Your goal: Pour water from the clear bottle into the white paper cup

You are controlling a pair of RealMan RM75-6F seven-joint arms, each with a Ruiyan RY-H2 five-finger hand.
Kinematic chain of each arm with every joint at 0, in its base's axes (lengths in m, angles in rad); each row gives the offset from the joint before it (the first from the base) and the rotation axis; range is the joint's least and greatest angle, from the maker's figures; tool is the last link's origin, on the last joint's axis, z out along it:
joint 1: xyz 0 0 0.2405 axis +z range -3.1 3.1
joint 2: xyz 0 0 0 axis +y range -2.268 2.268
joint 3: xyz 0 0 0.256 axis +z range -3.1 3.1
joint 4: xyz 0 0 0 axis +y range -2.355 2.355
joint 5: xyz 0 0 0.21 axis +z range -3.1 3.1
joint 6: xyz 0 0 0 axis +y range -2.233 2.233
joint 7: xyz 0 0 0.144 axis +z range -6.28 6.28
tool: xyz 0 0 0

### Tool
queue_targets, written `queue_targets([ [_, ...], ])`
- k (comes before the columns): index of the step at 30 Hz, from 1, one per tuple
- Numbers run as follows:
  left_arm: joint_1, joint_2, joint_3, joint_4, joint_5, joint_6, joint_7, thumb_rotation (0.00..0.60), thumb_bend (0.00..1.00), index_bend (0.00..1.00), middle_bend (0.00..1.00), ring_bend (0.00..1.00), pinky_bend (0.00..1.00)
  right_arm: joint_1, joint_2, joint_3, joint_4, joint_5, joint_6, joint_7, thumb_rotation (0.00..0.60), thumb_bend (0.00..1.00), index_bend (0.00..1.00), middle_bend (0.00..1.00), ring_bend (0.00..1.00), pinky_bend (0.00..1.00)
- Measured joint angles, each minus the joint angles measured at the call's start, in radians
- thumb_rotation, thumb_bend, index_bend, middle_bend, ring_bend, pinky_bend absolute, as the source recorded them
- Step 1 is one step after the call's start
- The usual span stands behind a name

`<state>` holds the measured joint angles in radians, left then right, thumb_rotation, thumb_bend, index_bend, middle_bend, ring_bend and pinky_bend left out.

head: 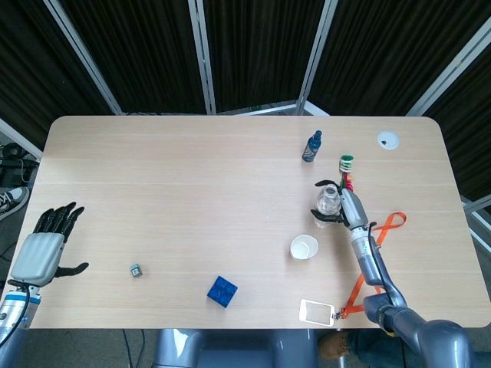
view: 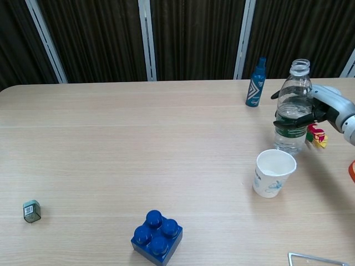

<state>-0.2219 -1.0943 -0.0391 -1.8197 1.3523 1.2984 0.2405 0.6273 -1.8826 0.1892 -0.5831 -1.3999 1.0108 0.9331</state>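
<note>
Right robot hand (view: pixel 324 108) grips the upright clear bottle (view: pixel 292 105) just behind the white paper cup (view: pixel 273 173)

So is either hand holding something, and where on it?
Yes, the right hand grips the clear bottle around its middle; the left hand holds nothing.
</note>
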Motion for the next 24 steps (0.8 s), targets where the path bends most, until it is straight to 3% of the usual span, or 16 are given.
queue_targets([
  [7,0.000,0.001,0.002,-0.001,0.002,0.000,-0.002,0.600,0.00,0.00,0.00,0.00,0.00,-0.003,-0.001,-0.003,0.014,-0.003,-0.001,0.031,0.600,0.00,0.12,0.25,0.19,0.25],
  [10,0.000,0.003,0.004,-0.002,0.004,0.000,-0.004,0.600,0.00,0.00,0.00,0.00,0.00,-0.006,0.003,-0.003,0.013,-0.003,0.000,0.040,0.600,0.00,0.05,0.16,0.10,0.16],
  [12,0.000,0.003,0.004,-0.003,0.006,0.000,-0.005,0.600,0.00,0.00,0.00,0.00,0.00,-0.009,0.009,-0.007,0.009,-0.006,0.001,0.042,0.600,0.00,0.01,0.05,0.02,0.06],
  [14,0.000,0.005,0.006,-0.004,0.009,0.000,-0.007,0.600,0.00,0.00,0.00,0.00,0.00,-0.011,0.020,-0.013,0.000,-0.010,-0.005,0.044,0.600,0.00,0.00,0.00,0.00,0.00],
  [24,0.007,0.026,0.018,-0.013,0.042,0.009,-0.038,0.600,0.00,0.00,0.00,0.00,0.00,-0.026,0.130,-0.043,-0.080,-0.020,-0.055,-0.004,0.600,0.00,0.00,0.00,0.00,0.00],
])
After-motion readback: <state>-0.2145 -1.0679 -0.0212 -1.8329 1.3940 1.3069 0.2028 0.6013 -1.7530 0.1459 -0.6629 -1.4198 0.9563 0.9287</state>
